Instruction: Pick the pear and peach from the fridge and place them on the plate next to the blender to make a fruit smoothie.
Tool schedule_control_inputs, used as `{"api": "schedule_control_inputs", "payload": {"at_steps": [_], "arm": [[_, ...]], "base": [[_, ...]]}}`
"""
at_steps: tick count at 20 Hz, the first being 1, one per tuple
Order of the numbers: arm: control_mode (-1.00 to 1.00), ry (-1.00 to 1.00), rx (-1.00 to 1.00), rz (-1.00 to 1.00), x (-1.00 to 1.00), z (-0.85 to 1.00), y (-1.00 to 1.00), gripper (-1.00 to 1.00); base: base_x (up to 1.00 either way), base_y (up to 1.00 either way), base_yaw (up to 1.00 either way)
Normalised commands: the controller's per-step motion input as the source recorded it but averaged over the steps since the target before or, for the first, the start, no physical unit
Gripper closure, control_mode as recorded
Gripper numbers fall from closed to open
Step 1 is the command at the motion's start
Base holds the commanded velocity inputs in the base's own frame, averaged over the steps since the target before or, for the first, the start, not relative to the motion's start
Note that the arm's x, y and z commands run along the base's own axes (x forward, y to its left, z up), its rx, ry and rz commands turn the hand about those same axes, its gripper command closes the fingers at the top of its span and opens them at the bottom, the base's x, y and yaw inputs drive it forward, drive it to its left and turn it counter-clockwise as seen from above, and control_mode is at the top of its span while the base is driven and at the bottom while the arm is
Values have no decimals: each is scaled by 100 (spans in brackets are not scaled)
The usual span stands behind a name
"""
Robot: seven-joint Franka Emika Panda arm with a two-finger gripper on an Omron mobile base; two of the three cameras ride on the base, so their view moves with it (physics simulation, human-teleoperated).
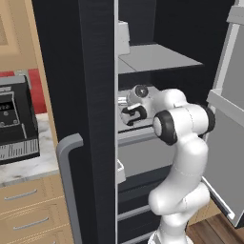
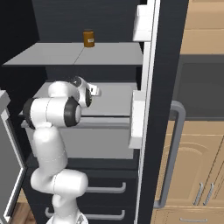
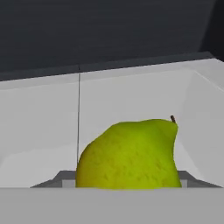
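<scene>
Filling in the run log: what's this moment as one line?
stage: picking pear | gripper: at pear | place: fridge shelf | jar: shelf above

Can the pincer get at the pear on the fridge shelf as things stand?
Probably yes. In the hand view the pear sits right at the pincer, nothing between them, on the grey shelf. The fridge stands open, and the arm reaches over that shelf. Whether it grips cannot be told.
</scene>
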Motion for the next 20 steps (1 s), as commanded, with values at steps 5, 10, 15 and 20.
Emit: {"api": "schedule_control_inputs", "payload": {"at_steps": [5, 10, 15, 20], "arm": [[-100, -32, 0, -7, -100, 61, -4, 100], [-100, -15, 0, -7, -100, 98, 0, 100], [-100, -1, 0, -8, -100, 100, 0, 100], [-100, 7, 3, -3, -100, 100, 0, 100]], "base": [[0, 0, 0], [0, 0, 0], [0, 0, 0], [0, 0, 0]]}}
